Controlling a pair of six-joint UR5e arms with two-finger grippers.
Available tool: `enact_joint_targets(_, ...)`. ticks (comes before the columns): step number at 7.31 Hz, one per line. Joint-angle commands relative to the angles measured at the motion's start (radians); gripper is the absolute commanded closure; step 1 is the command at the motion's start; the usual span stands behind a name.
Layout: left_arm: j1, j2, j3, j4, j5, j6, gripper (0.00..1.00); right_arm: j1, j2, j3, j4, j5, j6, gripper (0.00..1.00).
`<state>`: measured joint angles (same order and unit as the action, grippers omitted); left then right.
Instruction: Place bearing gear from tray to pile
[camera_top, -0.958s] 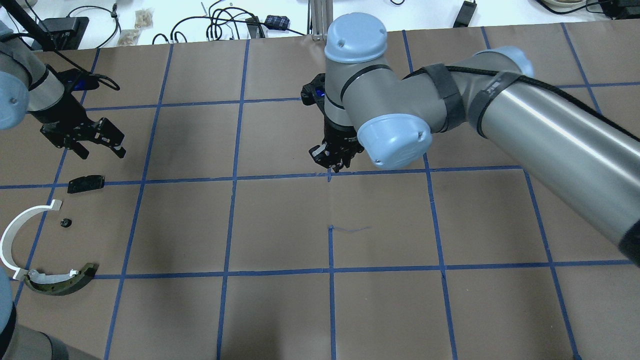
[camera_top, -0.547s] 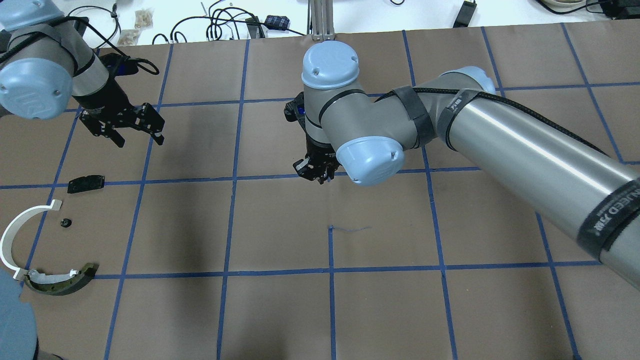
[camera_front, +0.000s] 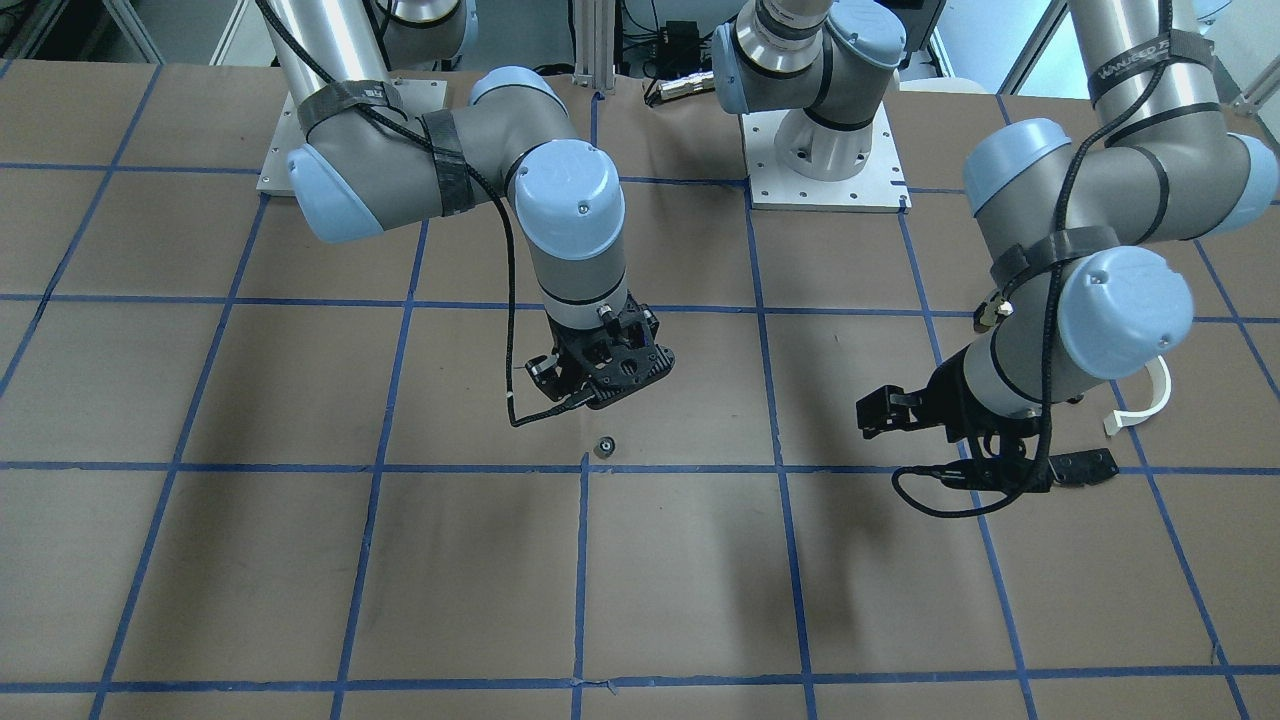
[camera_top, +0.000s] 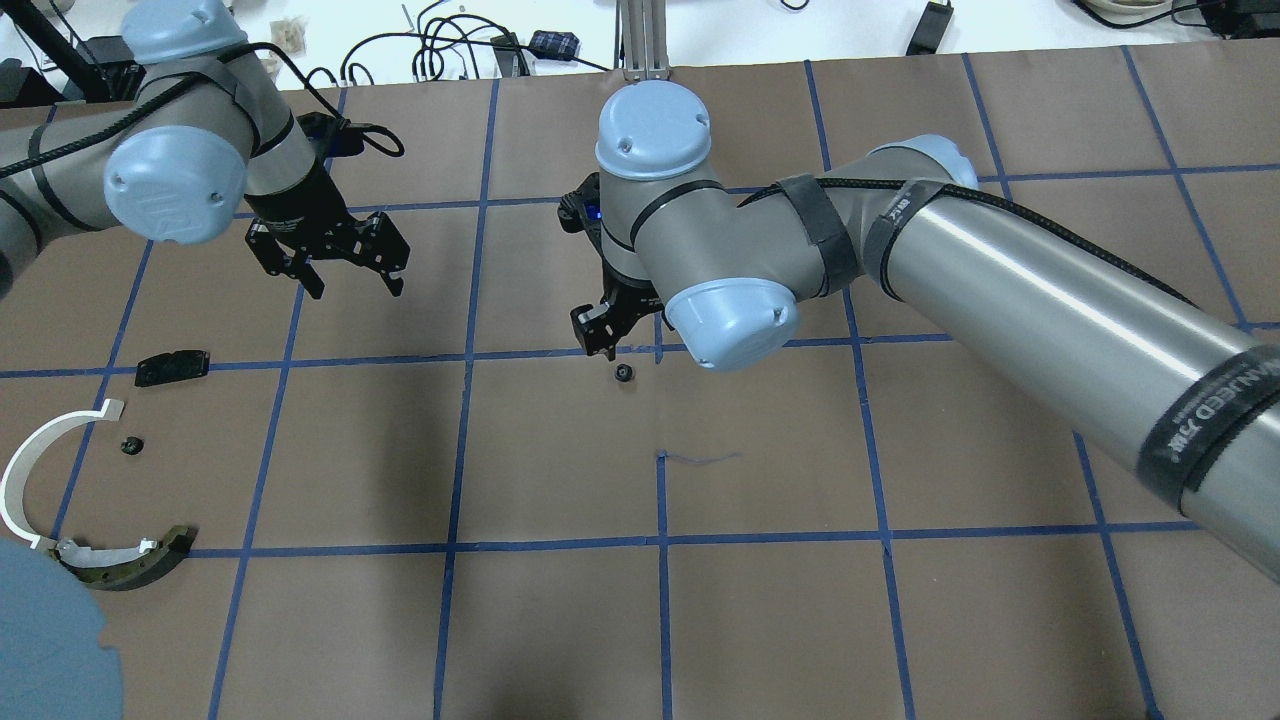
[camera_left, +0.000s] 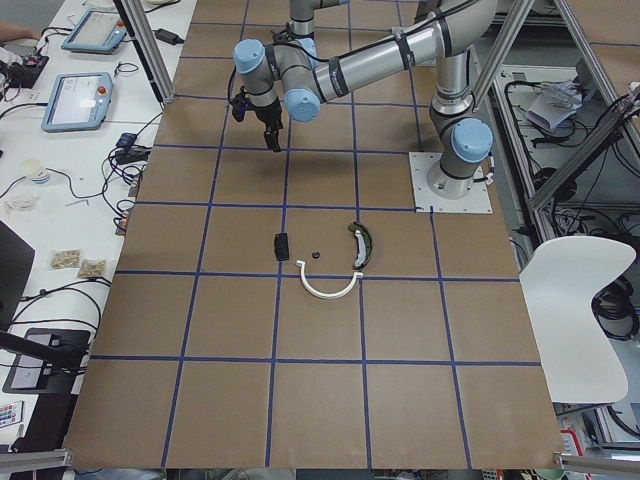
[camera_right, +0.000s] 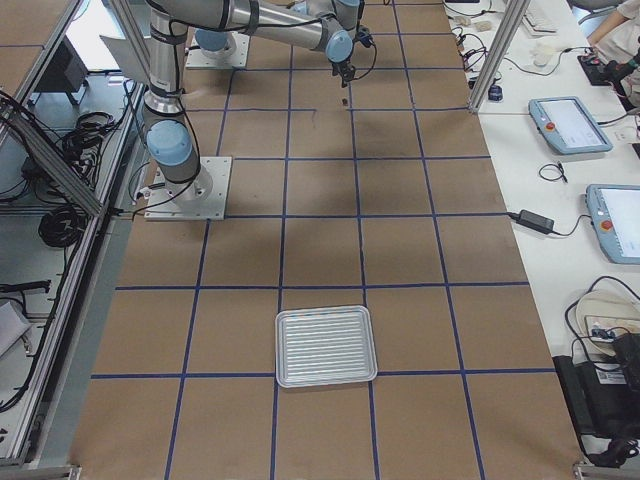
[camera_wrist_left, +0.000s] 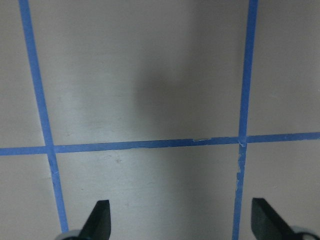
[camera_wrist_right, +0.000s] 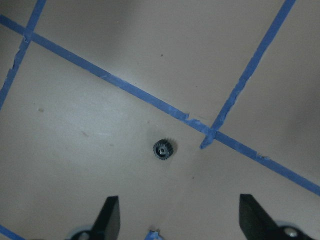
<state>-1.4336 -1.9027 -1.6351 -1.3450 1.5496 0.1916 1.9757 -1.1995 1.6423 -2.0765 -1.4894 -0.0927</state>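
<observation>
The bearing gear (camera_top: 624, 375), small, black and toothed, lies on the brown table; it also shows in the front view (camera_front: 604, 446) and the right wrist view (camera_wrist_right: 163, 149). My right gripper (camera_top: 600, 335) hovers well above it, open and empty, fingers (camera_wrist_right: 109, 216) spread wide. My left gripper (camera_top: 345, 270) is open and empty over bare table (camera_wrist_left: 150, 100), left of the gear. The pile sits at the left edge: a white half-ring (camera_top: 25, 470), a dark curved piece (camera_top: 125, 565), a black plate (camera_top: 172, 366) and a small dark part (camera_top: 130, 445).
The metal tray (camera_right: 326, 345) stands empty far off toward the right end of the table. Blue tape lines grid the brown table cover (camera_top: 560, 600). Cables and small items lie beyond the far edge (camera_top: 450, 45).
My right gripper has moved left, lowered and opened; the gear now lies on the table below it. My left arm has swung right, from the pile's side toward the middle.
</observation>
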Motion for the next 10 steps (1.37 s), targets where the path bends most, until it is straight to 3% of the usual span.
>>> enact_joint_targets(1, -0.051, 0.008, -0.008, -0.002, -0.020, -0.003, 0.00, -0.029, -0.049, -0.068, 0.063, -0.006, -0.004, 0.00)
enact_joint_targets(5, -0.145, 0.004, -0.074, 0.083, -0.019, -0.006, 0.00, -0.314, -0.277, -0.099, 0.407, -0.040, -0.007, 0.00)
enact_joint_targets(7, -0.275, -0.030, -0.112, 0.237, -0.019, -0.148, 0.00, -0.421, -0.363, -0.087, 0.453, -0.045, -0.007, 0.00)
enact_joint_targets(10, -0.408, -0.097, -0.147, 0.384, -0.020, -0.242, 0.00, -0.417, -0.402, -0.047, 0.448, -0.035, 0.020, 0.00)
